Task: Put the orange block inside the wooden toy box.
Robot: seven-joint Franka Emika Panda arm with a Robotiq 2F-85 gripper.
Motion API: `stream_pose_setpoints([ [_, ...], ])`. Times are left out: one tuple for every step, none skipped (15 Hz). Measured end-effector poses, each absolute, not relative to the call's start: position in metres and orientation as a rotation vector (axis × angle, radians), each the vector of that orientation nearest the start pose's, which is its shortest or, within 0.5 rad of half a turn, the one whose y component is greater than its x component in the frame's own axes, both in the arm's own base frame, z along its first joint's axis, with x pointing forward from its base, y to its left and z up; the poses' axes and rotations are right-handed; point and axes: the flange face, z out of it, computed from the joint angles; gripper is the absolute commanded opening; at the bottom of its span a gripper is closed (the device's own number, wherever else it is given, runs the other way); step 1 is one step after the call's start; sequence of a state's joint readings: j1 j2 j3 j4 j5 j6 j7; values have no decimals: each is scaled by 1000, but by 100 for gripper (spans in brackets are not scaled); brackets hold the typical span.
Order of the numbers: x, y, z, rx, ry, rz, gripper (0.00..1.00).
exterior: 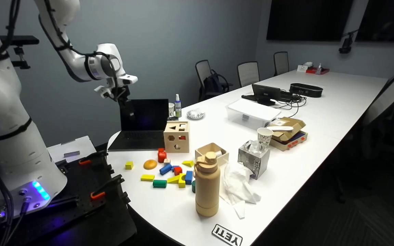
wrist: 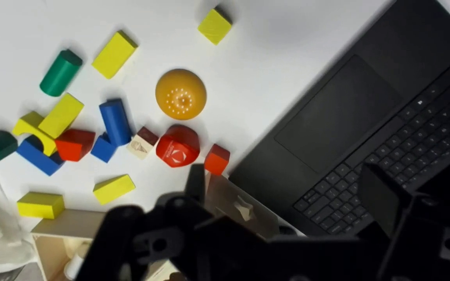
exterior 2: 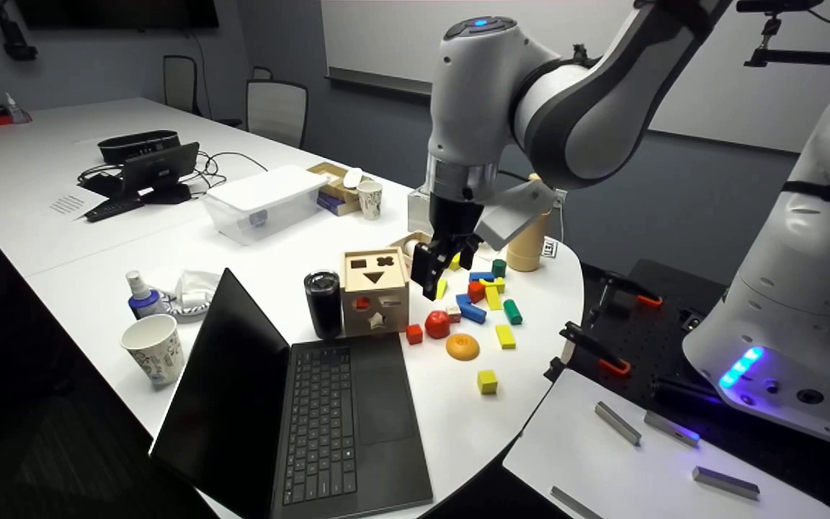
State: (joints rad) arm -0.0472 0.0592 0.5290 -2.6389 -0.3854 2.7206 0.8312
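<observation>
The orange-red cube [wrist: 217, 159] lies on the table beside the wooden toy box [wrist: 244, 207], close to a laptop corner. The cube also shows in both exterior views [exterior: 161, 150] [exterior 2: 414, 334]. The pale wooden toy box stands upright with dark shape holes in both exterior views [exterior: 176, 145] [exterior 2: 375, 310]. Something red shows through one hole. My gripper [wrist: 283, 171] is open and empty, its fingers wide apart. It hangs above the table, over the area of the box and laptop, and hides part of the box in the wrist view. It also shows in an exterior view [exterior 2: 447, 276].
An open laptop [exterior 2: 357, 425] and a black tumbler [exterior 2: 323, 303] stand against or near the box. An orange dome [wrist: 181, 94], a red apple-like piece [wrist: 178, 146] and several coloured blocks lie nearby. An open wooden tray [exterior: 214, 148], tan bottle [exterior: 207, 188] and tissue box [exterior: 254, 159] stand farther off.
</observation>
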Motion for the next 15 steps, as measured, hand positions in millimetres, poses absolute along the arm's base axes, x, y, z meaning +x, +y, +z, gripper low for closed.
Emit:
stream_pose_setpoints([
  [379,215,218,-3230,25,-168,100],
  [386,216,207,-3237,50,-168,100],
  [396,217,195,-3242,77,-173,100],
  [406,218,183,-3245,104,-175,100],
  [416,219,169,-3249,130,-173,100],
  [426,219,154,-3251,154,-163,100],
  [436,220,138,-3254,176,-147,100],
  [444,221,122,-3257,195,-129,100],
  [452,222,105,-3259,216,-110,100],
  [458,222,90,-3262,230,-90,100],
  [466,221,75,-3259,264,-74,100],
  [472,219,61,-3260,300,-67,100],
  [478,218,50,-3262,333,-64,100],
  [482,218,42,-3263,373,-64,100],
  [484,219,35,-3265,409,-66,100],
])
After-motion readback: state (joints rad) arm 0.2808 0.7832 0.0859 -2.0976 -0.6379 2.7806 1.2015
